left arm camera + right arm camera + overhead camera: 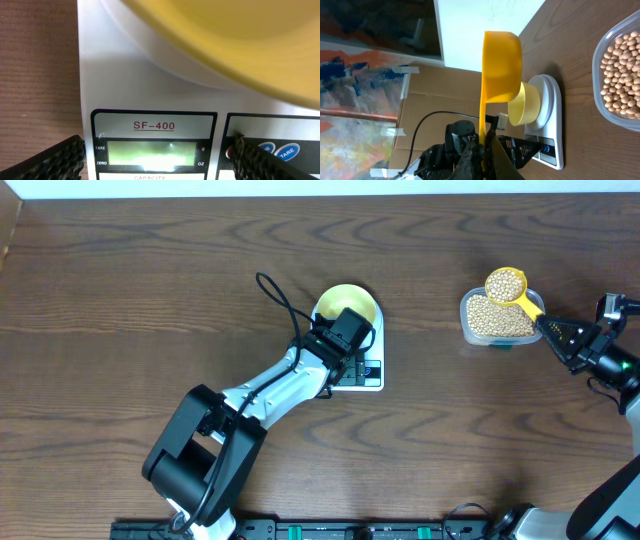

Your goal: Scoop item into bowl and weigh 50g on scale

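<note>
Setting: a dark wooden desk (140, 290) seen from above, with a robot arm at each side.
Scale: the white scale (372, 380) lies near the desk's middle. Its display (152, 152) is lit, but glare hides any reading.
Bowl: the pale-yellow bowl (352, 302) sits on the scale. The part not covered by the arm looks empty.
Left hand (157, 157): hovers low over the scale's front edge, spread wide either side of the display and gripping nothing. One fingertip (245, 155) is beside the round buttons (286, 152), probably to zero the scale with the bowl on it.
Beans: tan beans (495, 320) fill a clear tub (466, 310) on the right, well apart from the scale.
Right hand (560, 335): clamped on the handle of a yellow scoop (506, 284). The scoop is heaped with beans and held level over the tub, so strays fall back in.
Stage: beans scooped, apparently none in the bowl yet.
</note>
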Robot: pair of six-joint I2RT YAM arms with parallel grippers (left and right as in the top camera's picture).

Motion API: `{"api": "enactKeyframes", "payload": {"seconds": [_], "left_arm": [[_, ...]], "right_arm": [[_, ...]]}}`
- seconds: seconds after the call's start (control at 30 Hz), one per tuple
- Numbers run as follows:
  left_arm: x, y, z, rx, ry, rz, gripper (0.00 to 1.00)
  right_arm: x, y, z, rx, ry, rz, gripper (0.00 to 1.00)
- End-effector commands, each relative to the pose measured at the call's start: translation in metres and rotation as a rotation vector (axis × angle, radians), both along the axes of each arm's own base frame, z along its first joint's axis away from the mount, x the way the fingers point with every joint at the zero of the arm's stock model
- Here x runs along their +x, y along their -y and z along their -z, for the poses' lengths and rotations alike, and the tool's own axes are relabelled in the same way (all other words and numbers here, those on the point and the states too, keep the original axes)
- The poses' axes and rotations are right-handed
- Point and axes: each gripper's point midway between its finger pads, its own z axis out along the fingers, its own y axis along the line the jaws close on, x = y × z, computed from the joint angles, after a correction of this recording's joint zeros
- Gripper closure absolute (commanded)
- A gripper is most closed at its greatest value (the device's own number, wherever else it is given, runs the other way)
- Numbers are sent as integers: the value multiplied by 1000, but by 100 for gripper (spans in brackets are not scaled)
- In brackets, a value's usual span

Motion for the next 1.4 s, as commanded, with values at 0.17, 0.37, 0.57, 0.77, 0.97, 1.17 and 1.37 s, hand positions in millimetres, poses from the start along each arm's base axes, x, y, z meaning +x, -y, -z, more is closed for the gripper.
{"api": "enactKeyframes", "payload": {"seconds": [0.17,0.37,0.57,0.77,0.97,1.17,1.37], "left_arm": [[-15,-19,35,99,-78,-16,5],[-15,-19,36,102,-80,-17,5],[-21,-24,44,127,-115,-16,5],[-25,-27,49,141,-133,-15,5],[-35,-32,62,166,-188,-13,5],[-39,-32,63,168,-206,-11,5],[-40,-26,59,132,-214,-5,5]], "right_arm": [[-3,-2,-3,29,15,-22,99],[-3,-2,-3,29,15,-22,99],[-3,-2,-3,29,15,-22,99],[-3,-2,-3,29,15,-22,99],[-3,-1,-3,28,15,-19,99],[-3,0,-3,26,18,-18,99],[-3,0,-4,23,23,-18,99]]}}
